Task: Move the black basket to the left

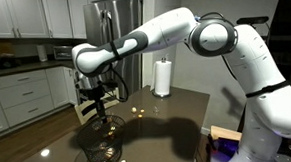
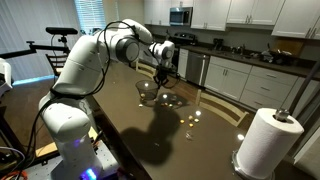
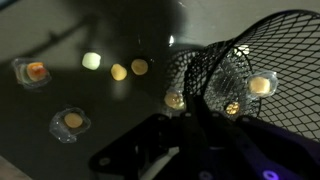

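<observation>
The black basket [image 3: 255, 45] is a round bowl of black wire mesh at the upper right of the wrist view. My gripper [image 3: 195, 120] reaches in from the bottom edge, and its dark fingers are closed together on the basket's near rim. In both exterior views the arm stretches over the dark table, with the gripper [image 1: 99, 108] [image 2: 163, 82] pointing down at the basket [image 1: 97, 142] [image 2: 148, 93]. I cannot tell whether the basket rests on the table or hangs just above it.
A white paper towel roll [image 1: 162, 77] [image 2: 265, 140] stands on the glossy dark table [image 1: 168, 120]. Small clear plastic wrappers with yellow contents [image 3: 35, 72] [image 3: 70, 122] lie near the basket. Kitchen cabinets and a fridge stand behind.
</observation>
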Robot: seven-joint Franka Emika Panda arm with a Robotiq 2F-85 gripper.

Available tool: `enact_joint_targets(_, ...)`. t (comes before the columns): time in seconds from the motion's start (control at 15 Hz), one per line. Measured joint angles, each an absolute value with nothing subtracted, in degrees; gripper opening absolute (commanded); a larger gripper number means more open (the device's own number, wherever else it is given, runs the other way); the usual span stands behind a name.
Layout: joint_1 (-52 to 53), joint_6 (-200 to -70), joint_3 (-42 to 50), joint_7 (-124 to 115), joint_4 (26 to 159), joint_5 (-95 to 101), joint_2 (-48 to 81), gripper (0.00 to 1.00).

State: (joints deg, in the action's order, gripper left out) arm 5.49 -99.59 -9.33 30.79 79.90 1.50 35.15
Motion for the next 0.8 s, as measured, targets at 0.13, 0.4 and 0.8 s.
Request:
enact_joint_targets(0.13, 5.49, -98.75, -9.6, 28.94, 78.31, -0.38, 36.47, 0.03)
enact_joint_targets(0.4, 5.49, -97.67, -10.03, 25.08, 75.52, -4.12, 38.92, 0.03)
enact_joint_targets(0.8, 6.17, -97.67, -10.45, 18.95, 72.16, -6.07, 42.33, 0.03)
